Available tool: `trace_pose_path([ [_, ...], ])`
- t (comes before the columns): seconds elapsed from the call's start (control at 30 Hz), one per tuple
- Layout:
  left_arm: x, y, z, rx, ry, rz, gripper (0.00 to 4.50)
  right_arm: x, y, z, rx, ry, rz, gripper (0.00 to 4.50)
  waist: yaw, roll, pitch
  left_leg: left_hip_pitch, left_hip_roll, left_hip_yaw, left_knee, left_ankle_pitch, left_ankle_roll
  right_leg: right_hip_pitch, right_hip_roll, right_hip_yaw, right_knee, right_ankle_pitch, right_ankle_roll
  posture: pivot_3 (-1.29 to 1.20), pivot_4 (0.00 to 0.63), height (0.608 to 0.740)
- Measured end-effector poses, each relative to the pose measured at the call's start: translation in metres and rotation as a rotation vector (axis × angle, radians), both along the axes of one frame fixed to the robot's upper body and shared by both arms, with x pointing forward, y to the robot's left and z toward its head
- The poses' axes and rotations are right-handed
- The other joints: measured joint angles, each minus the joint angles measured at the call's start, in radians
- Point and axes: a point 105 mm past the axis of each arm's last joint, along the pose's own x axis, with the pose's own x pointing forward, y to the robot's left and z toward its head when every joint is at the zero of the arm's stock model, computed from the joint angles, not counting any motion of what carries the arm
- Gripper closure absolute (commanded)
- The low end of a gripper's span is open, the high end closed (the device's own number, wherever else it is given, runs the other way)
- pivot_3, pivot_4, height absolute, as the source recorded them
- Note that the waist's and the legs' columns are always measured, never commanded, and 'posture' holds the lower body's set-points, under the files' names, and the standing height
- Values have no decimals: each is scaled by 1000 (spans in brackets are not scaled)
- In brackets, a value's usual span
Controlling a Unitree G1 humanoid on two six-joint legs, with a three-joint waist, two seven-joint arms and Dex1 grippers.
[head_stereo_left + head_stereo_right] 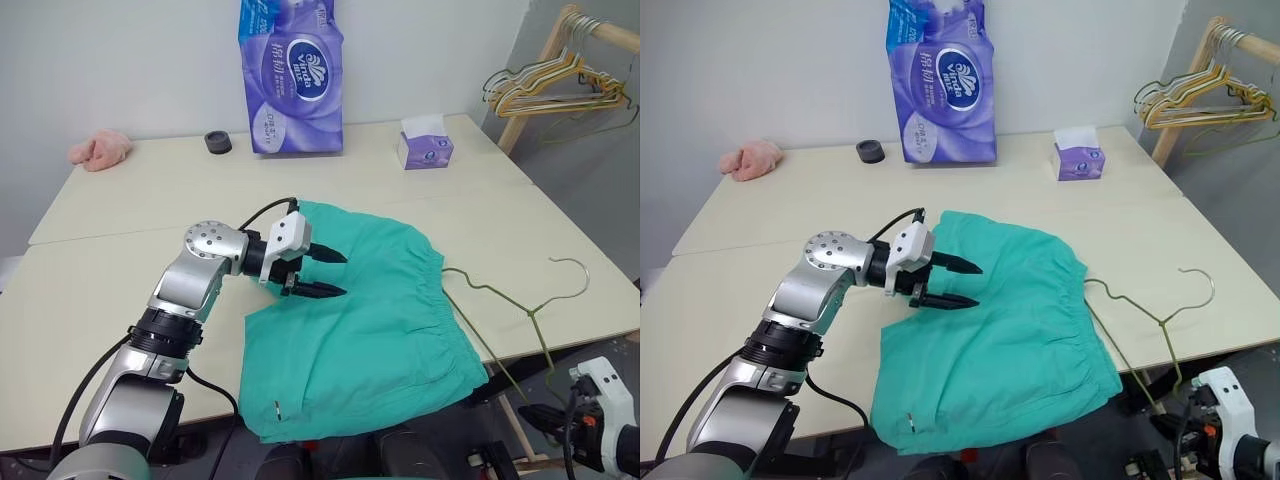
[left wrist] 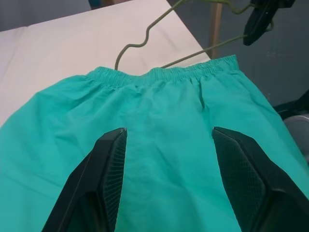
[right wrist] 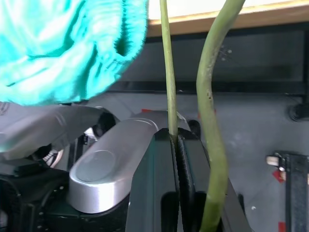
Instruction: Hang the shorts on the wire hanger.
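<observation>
Where shorts [image 1: 365, 320] lie, pale table [image 1: 120, 270] against white wall [image 1: 120, 60].

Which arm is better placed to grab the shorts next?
Left. Its gripper hovers open right above the shorts, while the right gripper is shut on the wire hanger off the table edge.

Left arm [image 1: 180, 300]: showing silver segments, black ribbed joint ring, round screwed cap.
Left gripper [image 1: 322, 272]: having white housing, two black pointed fingers.
Cable [image 1: 262, 212]: running black along arm.
Right gripper [image 1: 548, 418]: showing white and black.
</observation>
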Motion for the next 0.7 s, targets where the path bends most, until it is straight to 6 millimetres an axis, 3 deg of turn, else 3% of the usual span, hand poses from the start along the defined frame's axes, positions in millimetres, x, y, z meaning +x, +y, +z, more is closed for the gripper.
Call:
trace_pose_path([
  [0.33, 13, 8, -1, -1, -53, 90, 1533, -3, -15, 6, -9, 11, -2, 4500, 6, 0, 0, 0, 0, 0, 0, 0, 0, 0, 0, 0, 0, 0, 0, -219, 92, 740],
  [0.7, 22, 13, -2, 2, -89, 122, 1533, 15, 0, 15, 19, -29, 98, 4500, 7, 0, 0, -1, 0, 0, 0, 0, 0, 0, 0, 0, 0, 0, 0, -202, 86, 740],
])
